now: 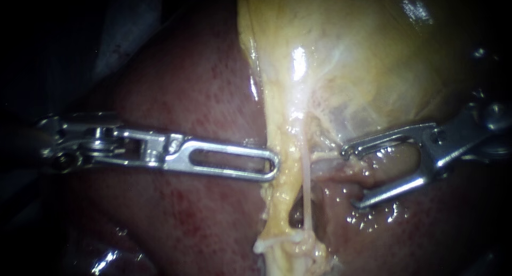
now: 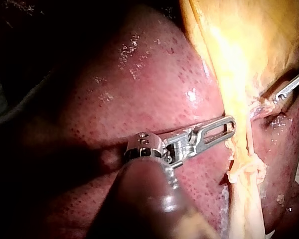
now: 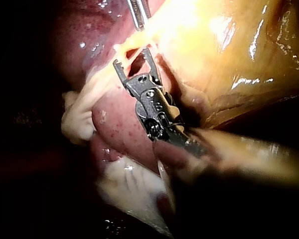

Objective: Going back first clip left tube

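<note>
While the right instrument hangs with its jaws spread wide and gripping nothing, the thin pale tube lies just off their tips, on the side of the left instrument. Tube runs straight up and down the endoscope view, from the gallbladder down over the liver. Left jaws pressed together, tip touching the yellow tissue beside the tube

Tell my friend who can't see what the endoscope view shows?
Two metal instruments face a thin pale tube running down from the yellow gallbladder, with dark red liver behind. The left instrument has shut jaws, tip against the yellow tissue by the tube; the right instrument has open jaws on the tube's other side.
</note>
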Tool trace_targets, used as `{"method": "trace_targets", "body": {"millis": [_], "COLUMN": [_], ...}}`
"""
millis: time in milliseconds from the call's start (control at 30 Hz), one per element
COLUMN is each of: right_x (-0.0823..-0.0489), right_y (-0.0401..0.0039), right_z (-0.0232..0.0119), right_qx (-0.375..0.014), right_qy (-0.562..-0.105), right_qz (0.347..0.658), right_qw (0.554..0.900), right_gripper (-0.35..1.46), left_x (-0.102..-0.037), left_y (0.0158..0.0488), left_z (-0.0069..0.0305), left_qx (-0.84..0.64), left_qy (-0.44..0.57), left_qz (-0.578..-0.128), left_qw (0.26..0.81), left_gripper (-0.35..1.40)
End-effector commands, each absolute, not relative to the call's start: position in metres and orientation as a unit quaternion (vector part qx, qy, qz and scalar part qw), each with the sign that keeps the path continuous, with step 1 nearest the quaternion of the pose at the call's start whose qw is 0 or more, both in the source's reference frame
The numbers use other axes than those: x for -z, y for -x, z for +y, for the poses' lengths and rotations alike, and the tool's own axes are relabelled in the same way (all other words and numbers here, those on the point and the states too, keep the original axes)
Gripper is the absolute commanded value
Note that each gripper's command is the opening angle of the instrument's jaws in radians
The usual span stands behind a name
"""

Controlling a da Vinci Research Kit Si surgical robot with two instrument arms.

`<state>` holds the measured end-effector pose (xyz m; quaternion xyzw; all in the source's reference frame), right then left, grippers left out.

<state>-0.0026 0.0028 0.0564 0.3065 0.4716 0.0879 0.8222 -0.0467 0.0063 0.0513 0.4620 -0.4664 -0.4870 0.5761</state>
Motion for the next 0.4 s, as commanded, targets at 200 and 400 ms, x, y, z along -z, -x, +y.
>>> {"method": "trace_targets", "body": {"millis": [200, 400], "right_x": [-0.0564, -0.0564], "right_y": [0.0026, 0.0026], "right_z": [0.0029, 0.0029], "right_qx": [-0.088, -0.088], "right_qy": [-0.306, -0.306], "right_qz": [0.472, 0.472], "right_qw": [0.822, 0.822], "right_gripper": [0.46, 0.46], "left_x": [-0.0511, -0.0510], "left_y": [0.0465, 0.0464], "left_z": [0.0063, 0.0063], "left_qx": [0.488, 0.488], "left_qy": [-0.464, -0.465], "left_qz": [-0.465, -0.465], "left_qw": [0.575, 0.575], "left_gripper": [-0.35, -0.35]}}
